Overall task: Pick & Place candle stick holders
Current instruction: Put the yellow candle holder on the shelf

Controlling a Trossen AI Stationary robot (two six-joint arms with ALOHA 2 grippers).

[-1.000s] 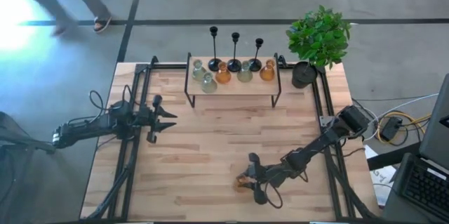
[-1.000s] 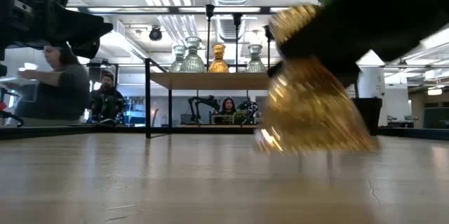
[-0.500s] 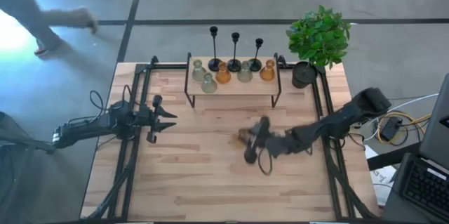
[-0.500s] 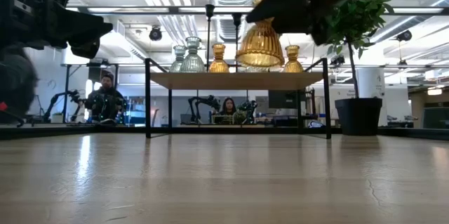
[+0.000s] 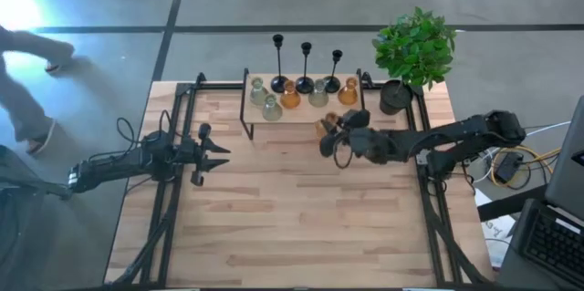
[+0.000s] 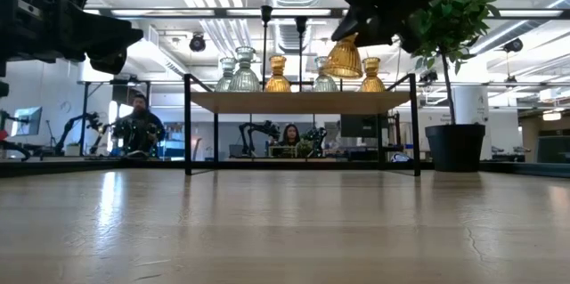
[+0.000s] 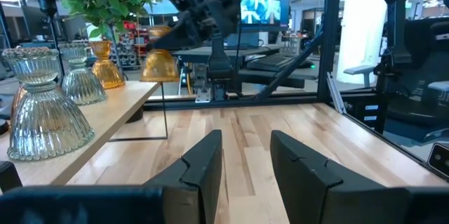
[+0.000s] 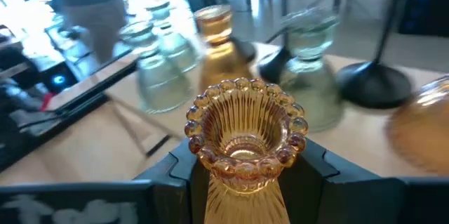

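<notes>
The near half of the bench (image 5: 274, 227) is bare pale planks, with black rails running along its left and right edges.

By the left edge, the left pincer (image 5: 219, 157) waits well above the wood with its fingers (image 7: 203, 171) parted and nothing between them.

Farther back, toward the right side, the right pincer (image 5: 330, 132) is clamped on an amber holder (image 5: 325, 128), carried just in front of the shelf (image 5: 301, 109) that stands at the middle of the far edge. In the right wrist view the holder (image 8: 245, 136) sits upright between the dark fingers (image 8: 323, 171), beaded mouth up. That grip probably keeps it level so it can go down base first. The low view shows it held a little above the shelf board (image 6: 298, 101), not yet resting on it, so the placing seems close but unfinished.

On the shelf stand pale green holders (image 5: 271, 107) and amber ones (image 5: 348, 91), with three black candlesticks (image 5: 306, 79) along its back edge. The free space looks to be at the front right of the board, near where the carried piece hangs. Its neighbours stand close, so a knock is the likely risk.

At the far right corner sits a potted plant (image 5: 415, 49).

Beyond the bench is grey floor, where a person (image 5: 32, 90) passes at the far left. The low view shows a bright workshop with seated people (image 6: 138, 124) and other arms behind.
</notes>
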